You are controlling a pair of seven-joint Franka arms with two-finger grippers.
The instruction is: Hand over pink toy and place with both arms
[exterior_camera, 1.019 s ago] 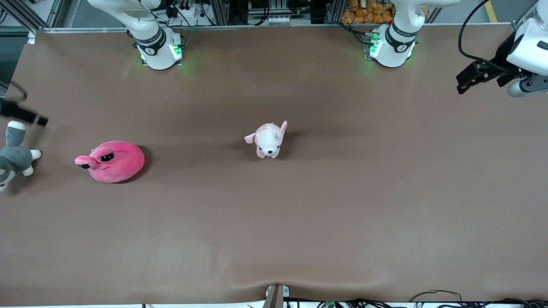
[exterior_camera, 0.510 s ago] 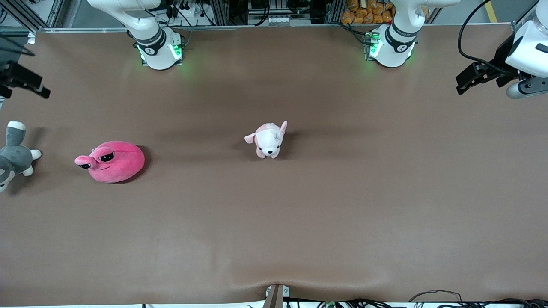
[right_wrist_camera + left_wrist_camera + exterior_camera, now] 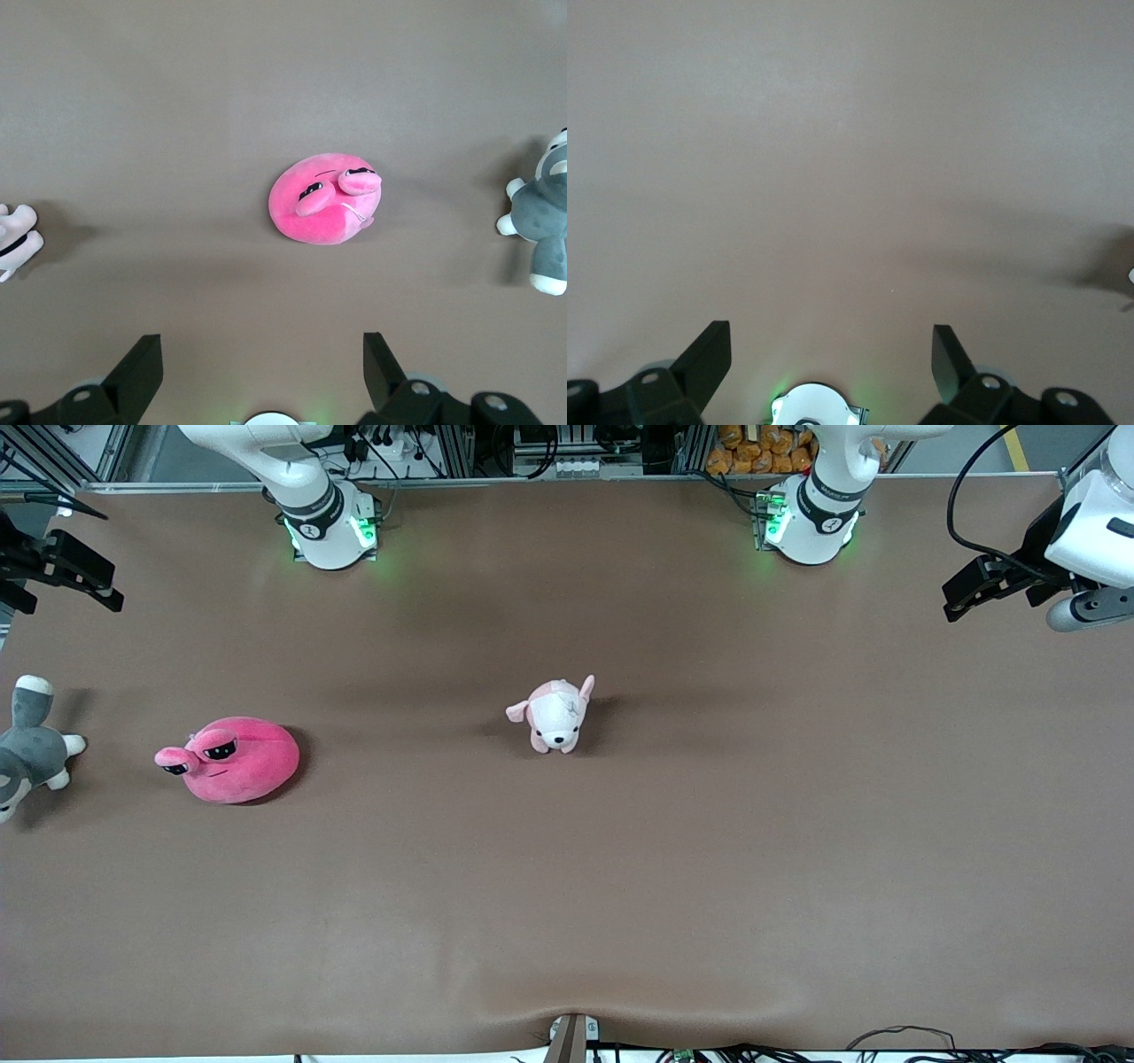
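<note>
1. You see the right gripper (image 3: 262,372) up in the air over the brown table (image 3: 673,850), at the right arm's end of it. Its two black fingers (image 3: 137,367) stand wide apart and hold nothing.
2. In the right wrist view the pink toy (image 3: 326,200) lies on the table straight ahead of this gripper, in line with the gap between the fingers but well apart from them.
3. In the front view the pink toy (image 3: 232,759) rests on the table toward the right arm's end, and its two bulging black eyes point to that end. The right gripper (image 3: 66,571) hangs over the table edge, not over the toy.
4. A grey-and-white plush (image 3: 28,748) lies beside the pink toy, at the very edge of the table at the right arm's end. They do not touch.
5. A small pale pink-and-white dog plush (image 3: 555,714) stands near the middle of the table, between the two arms' ends and well apart from the pink toy.
6. The left gripper (image 3: 831,365) hangs over bare table at the left arm's end. Its fingers (image 3: 707,361) are also spread apart and empty.
7. In the front view you find the left gripper (image 3: 979,589) well apart from all three plush toys.
</note>
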